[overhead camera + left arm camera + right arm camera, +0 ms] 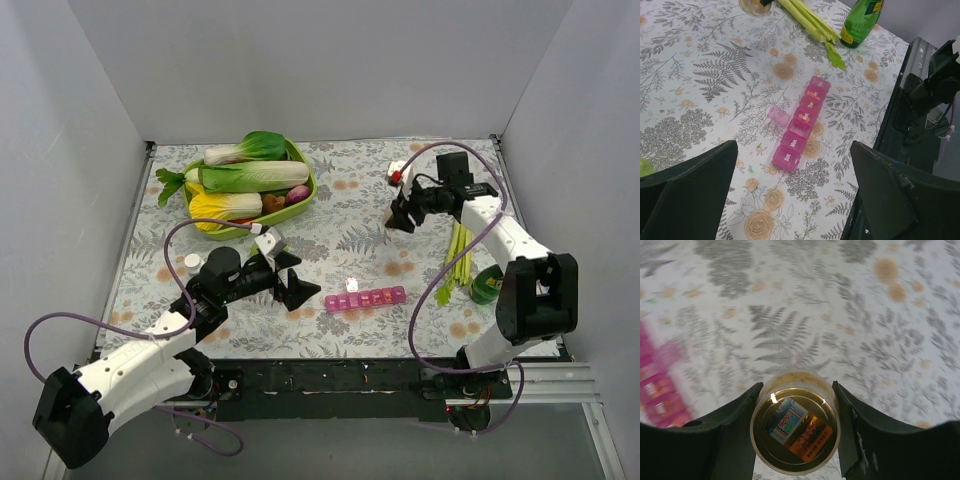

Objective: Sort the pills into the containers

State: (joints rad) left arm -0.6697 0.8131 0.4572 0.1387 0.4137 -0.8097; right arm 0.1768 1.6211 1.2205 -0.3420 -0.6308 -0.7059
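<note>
A white-shelled left arm (130, 372) and right arm (505, 232) with black joints are seen bolted to a black metal base rail (330, 380). Thin purple cables (412, 330) are looped above that rail. Matte black wedge-shaped fingers (687, 195) are fitted.

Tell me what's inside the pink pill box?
Small orange bits show in a couple of cells of the pill box. One lid stands open. The other cells hide under closed pink lids.

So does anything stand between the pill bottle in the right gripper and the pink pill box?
Nothing visible does. The right gripper holds the pill bottle over bare tablecloth, which runs unbroken to the pill box. The green stalks lie off to its other side.
</note>
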